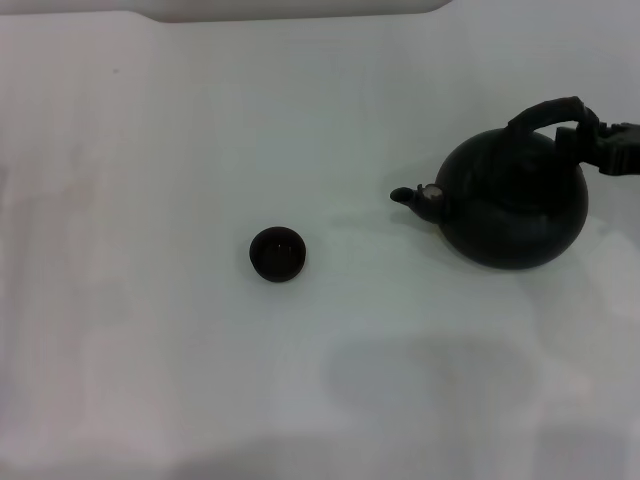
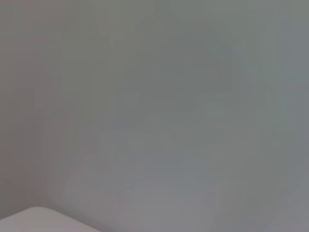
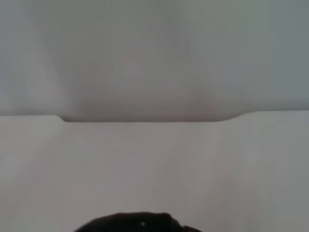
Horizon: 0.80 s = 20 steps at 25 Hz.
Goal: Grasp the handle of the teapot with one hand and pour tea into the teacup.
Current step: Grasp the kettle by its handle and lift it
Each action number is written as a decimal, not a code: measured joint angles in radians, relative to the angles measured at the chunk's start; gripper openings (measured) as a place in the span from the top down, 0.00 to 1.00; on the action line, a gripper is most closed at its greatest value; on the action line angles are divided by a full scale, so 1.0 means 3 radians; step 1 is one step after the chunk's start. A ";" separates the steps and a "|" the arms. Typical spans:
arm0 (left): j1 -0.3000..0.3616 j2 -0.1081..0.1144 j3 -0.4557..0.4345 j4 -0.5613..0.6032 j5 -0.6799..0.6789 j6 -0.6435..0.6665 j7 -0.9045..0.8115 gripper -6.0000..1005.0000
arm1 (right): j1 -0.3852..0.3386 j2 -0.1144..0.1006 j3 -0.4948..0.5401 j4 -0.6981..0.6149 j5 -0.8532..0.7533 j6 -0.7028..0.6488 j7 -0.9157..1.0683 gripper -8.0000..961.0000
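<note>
The teapot (image 1: 515, 205) stands upright on the white table (image 1: 150, 350) at the right of the head view, round and glossy black, its short spout with the pale tip pointing toward the robot's left; its arched handle (image 1: 548, 112) rises over the top of the body, thick and smooth, leaning toward the right side of the pot.

The right pincer (image 1: 597, 140) reaches in from the right edge of the head view at the height of the handle; its dark fingers sit right at the right end of the handle, touching or all but touching it; whether they are clenched on the handle or merely beside it cannot be told, since black lies on black there and the fingertips do not stand apart from the grip. The pot's base rests on the table, with no tilt to be seen.

The teacup (image 1: 277, 254) sits well apart to the left of the teapot, near the middle of the table, a tiny dark round cup standing upright with its mouth up; the spout points roughly its way, with bare table between them.

In the right wrist view a dark rounded shape (image 3: 137, 223) shows at the lower edge, too little of it to name with certainty; beyond it lies the pale table and its far edge.

The left pincer is out of sight in every view; the left wrist view shows only a plain grey surface and a pale corner.
</note>
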 joint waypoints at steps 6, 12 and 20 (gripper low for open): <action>-0.0006 0.0000 0.0000 0.0015 -0.0008 0.0003 0.0000 0.12 | 0.0025 0.0000 -0.0005 -0.0049 -0.0001 0.0090 -0.0067 0.57; -0.0007 0.0002 0.0000 0.0016 -0.0011 0.0004 0.0000 0.12 | 0.0039 0.0001 0.0013 -0.0049 0.0011 0.0100 -0.0048 0.69; -0.0007 0.0005 0.0000 0.0019 -0.0015 0.0003 0.0000 0.12 | 0.0042 0.0011 -0.0018 -0.0067 -0.0010 0.0075 0.0019 0.79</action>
